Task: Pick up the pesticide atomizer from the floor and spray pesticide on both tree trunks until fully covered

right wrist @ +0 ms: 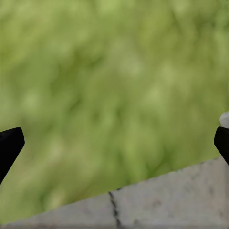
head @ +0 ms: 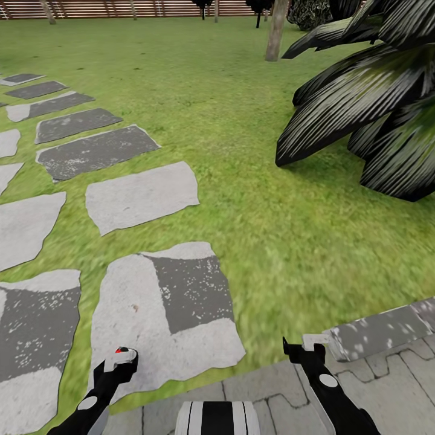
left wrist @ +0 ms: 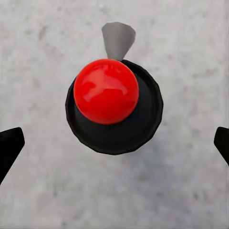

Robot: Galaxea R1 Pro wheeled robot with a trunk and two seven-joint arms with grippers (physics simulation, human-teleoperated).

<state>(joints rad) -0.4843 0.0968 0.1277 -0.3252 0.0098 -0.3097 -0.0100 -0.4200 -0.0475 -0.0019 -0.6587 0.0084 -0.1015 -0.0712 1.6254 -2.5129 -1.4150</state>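
Note:
The pesticide atomizer (left wrist: 114, 102) stands on a pale stone slab (head: 139, 314) of the floor, seen from above as a black round body with a glossy red ball top and a grey nozzle. My left gripper (head: 121, 361) hangs right over it, open, with its fingertips (left wrist: 10, 145) wide apart on either side and not touching it. From the head camera, the atomizer shows as a red spot (head: 122, 350) at that gripper. My right gripper (head: 305, 347) is open over grass beside the paving edge. A grey-brown tree trunk (head: 277, 30) stands far ahead on the lawn.
A big dark-leaved palm plant (head: 368, 109) fills the right side. Grey and whitish stepping slabs (head: 96, 151) run along the left. Paving (head: 374, 374) lies under my base, and a wooden slat fence (head: 121, 7) closes the far end.

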